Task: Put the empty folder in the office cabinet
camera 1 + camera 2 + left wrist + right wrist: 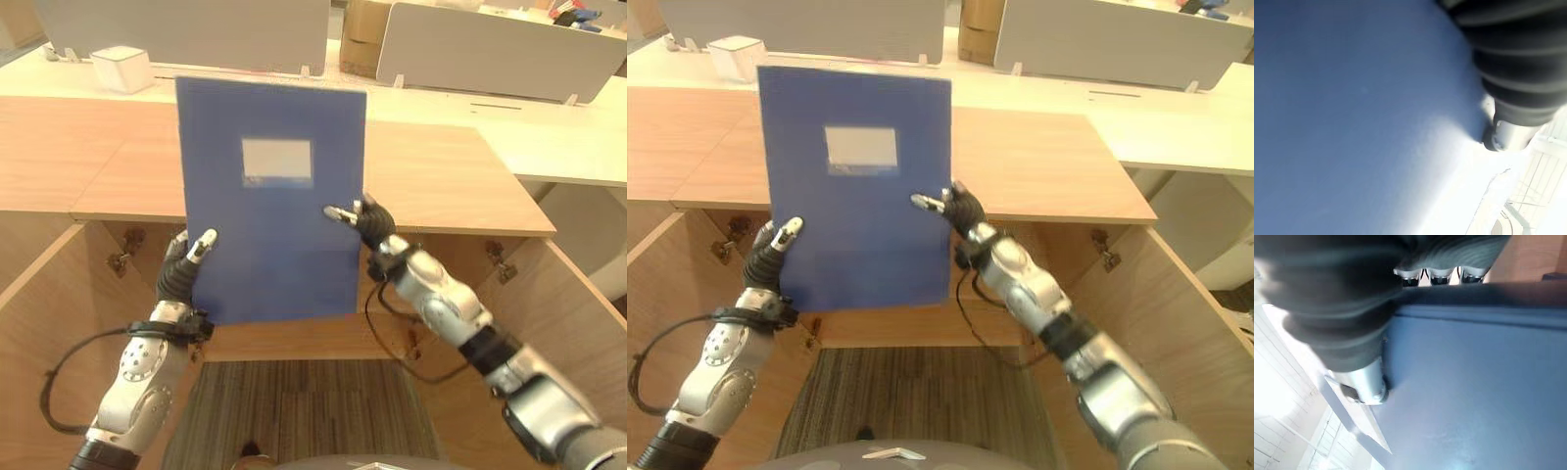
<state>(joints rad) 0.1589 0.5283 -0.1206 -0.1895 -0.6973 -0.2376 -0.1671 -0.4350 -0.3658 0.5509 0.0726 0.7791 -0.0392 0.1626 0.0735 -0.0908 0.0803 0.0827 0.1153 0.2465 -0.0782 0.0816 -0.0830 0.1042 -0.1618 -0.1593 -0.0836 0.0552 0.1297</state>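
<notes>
A blue folder [272, 201] with a pale label stands upright in front of me, above the open wooden cabinet [470, 176]. My left hand [181, 269] pinches its lower left edge, thumb on the front face. On the right edge my right hand [367, 223] is closing on it, thumb across the front and fingers behind. The folder [1352, 112] lies close against the left wrist camera. In the right wrist view the fingers [1432, 276] curl over the folder's [1474, 382] edge. The folder hides the middle of the cabinet top.
The cabinet doors [29, 323] hang open to both sides, with hinges [500, 262] under the top board. A carpeted floor [294, 406] lies below the opening. Behind are white desks with grey dividers [490, 49], a white box [122, 67] and cardboard boxes [362, 29].
</notes>
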